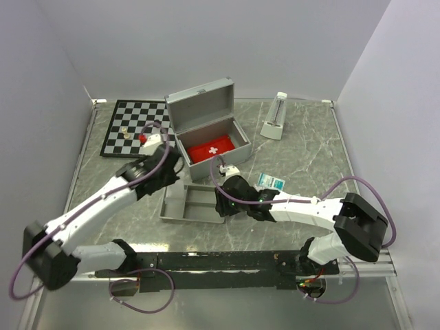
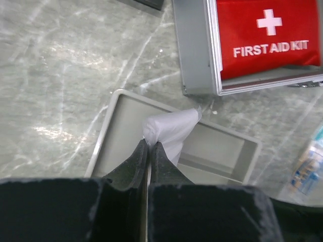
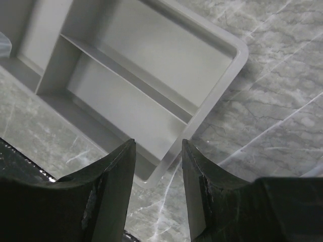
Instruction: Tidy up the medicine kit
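Observation:
The medicine kit [image 1: 206, 130], a silver case, stands open with its lid up and the red first-aid pouch [image 1: 212, 150] inside; both also show in the left wrist view [image 2: 197, 55] [image 2: 267, 35]. My left gripper [image 2: 147, 143] is shut on a white soft wad [image 2: 174, 128] and holds it over the grey three-compartment tray [image 2: 103, 141]. In the top view the left gripper [image 1: 172, 177] is at the tray's left end. My right gripper [image 3: 159, 146] is open, its jaws on either side of the tray's corner wall [image 3: 169, 161], with nothing in them; it is at the tray's right end [image 1: 223, 203].
The tray [image 1: 175, 210] lies in front of the case. A blue-and-white box [image 1: 272, 182] lies right of the tray and also shows in the left wrist view [image 2: 308, 169]. A chessboard [image 1: 134, 128] with small pieces lies at the back left. A white upright object [image 1: 275, 118] stands at the back right.

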`<state>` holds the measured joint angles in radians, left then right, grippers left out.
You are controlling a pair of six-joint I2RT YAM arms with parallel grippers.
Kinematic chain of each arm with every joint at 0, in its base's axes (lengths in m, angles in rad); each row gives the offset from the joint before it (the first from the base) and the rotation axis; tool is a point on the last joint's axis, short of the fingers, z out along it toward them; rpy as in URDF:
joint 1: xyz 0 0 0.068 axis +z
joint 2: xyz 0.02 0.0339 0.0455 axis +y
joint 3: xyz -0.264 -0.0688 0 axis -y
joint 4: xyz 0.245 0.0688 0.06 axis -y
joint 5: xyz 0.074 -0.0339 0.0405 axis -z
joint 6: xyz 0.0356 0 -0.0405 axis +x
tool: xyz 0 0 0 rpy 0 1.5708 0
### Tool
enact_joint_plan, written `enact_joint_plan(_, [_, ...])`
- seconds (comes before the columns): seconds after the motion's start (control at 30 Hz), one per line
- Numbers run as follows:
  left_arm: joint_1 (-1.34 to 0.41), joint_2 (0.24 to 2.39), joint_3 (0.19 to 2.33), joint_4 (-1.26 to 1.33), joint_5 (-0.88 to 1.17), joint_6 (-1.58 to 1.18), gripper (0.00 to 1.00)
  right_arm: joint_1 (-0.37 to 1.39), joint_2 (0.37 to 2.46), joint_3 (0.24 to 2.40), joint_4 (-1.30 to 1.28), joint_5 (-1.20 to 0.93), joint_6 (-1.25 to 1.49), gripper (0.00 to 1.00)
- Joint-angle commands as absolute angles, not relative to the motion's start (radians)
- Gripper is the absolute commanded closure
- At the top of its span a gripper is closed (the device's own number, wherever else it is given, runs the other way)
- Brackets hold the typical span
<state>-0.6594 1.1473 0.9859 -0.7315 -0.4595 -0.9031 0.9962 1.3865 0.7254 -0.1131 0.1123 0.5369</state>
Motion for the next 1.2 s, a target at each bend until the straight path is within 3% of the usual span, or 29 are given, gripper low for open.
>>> enact_joint_plan(0.0, [-0.744, 1.284, 1.178, -1.081, -0.728, -1.049, 0.99, 0.988, 1.315, 0.706, -0.086, 0.133, 0.526, 0.52])
enact_joint_plan(0.1, [-0.755, 1.296, 1.203, -1.209, -0.801, -1.166, 0.99, 0.988, 1.279, 0.681, -0.081, 0.143, 0.525, 0.51])
enact_joint_plan(0.27, [-0.759, 1.287, 1.163, -1.200, -0.811, -1.210, 0.99, 0.983, 1.247, 0.655, -0.080, 0.144, 0.525, 0.52])
enact_joint_plan(0.57, [-0.873, 1.672, 1.272, -1.373, -0.899, -1.408, 0.99, 0.969, 1.207, 0.620, -0.081, 0.143, 0.523, 0.52])
enact_joint_plan(0.73, [-0.913, 1.683, 1.273, -1.267, -0.850, -1.364, 0.99, 0.959, 1.174, 0.594, -0.086, 0.144, 0.528, 0.51])
enact_joint_plan(0.9, [-0.926, 1.677, 1.262, -1.154, -0.805, -1.264, 0.70, 0.950, 1.178, 0.583, -0.084, 0.133, 0.532, 0.51])
enact_joint_plan(1.0, [-0.936, 1.646, 1.243, -1.065, -0.758, -1.195, 0.39, 0.945, 1.175, 0.581, -0.078, 0.130, 0.535, 0.50])
enact_joint_plan(1.07, [-0.939, 1.628, 1.230, -1.025, -0.733, -1.167, 0.29, 0.943, 1.178, 0.581, -0.077, 0.129, 0.535, 0.50])
enact_joint_plan(1.17, [-0.942, 1.612, 1.233, -1.015, -0.719, -1.163, 0.26, 0.942, 1.184, 0.584, -0.077, 0.126, 0.535, 0.50])
